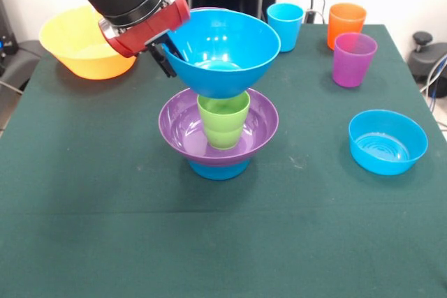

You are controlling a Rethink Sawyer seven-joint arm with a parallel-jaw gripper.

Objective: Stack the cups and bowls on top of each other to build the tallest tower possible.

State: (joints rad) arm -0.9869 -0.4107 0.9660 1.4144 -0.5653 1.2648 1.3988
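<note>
The tower stands mid-table: a small blue bowl [218, 169] at the bottom, a wide purple bowl [180, 125] on it, and a lime green cup [223, 120] upright inside that. A large blue bowl [227, 47] sits right over the green cup's mouth, its base at the cup's rim. My gripper [169, 56] is shut on this bowl's left rim, one finger inside and one outside. A light blue cup [286, 24], an orange cup [346, 23] and a purple cup [354, 59] stand at the back right. A second small blue bowl [387, 142] lies to the right.
A large yellow bowl [85, 43] sits at the table's back left corner, just behind my arm. A thin purple edge [209, 9] shows behind the large blue bowl's far rim. Green cloth [105, 228] covers the table.
</note>
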